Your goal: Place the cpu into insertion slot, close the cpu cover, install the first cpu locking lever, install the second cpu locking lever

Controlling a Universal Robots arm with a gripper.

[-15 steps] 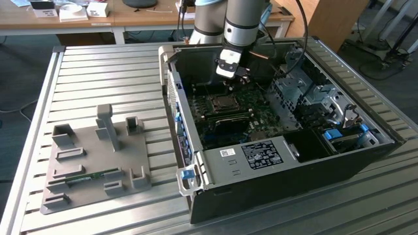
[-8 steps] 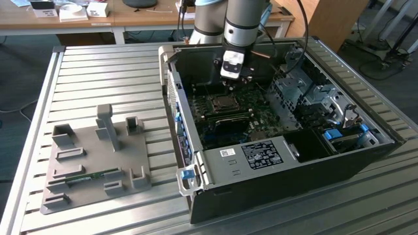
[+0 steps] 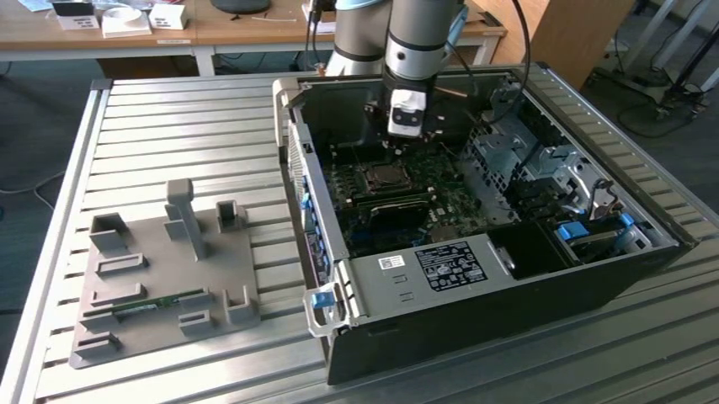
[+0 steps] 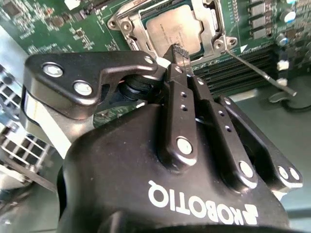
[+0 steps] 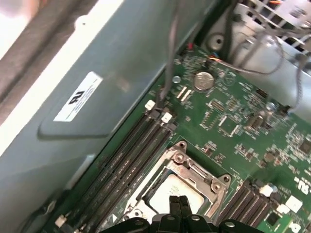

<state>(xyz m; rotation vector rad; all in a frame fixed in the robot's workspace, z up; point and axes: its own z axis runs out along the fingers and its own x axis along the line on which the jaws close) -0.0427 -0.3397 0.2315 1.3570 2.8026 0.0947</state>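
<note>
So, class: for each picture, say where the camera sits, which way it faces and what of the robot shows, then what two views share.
Exterior view: raised beside the table, looking down into the open computer case; the arm shows.
Second wrist view: on the wrist, looking along the shut gripper toward the cpu.
First wrist view: on the wrist, facing the motherboard; shut fingertips show.
Shared: both wrist views show the cpu framed by the cpu cover.

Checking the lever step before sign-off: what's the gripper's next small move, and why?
Likely slide the shut gripper across to the lever and press it down. The cpu lies under the lowered cpu cover. The gripper sits at the cover's edge, and the lever sticks out, apparently unlatched, in the second wrist view.
</note>
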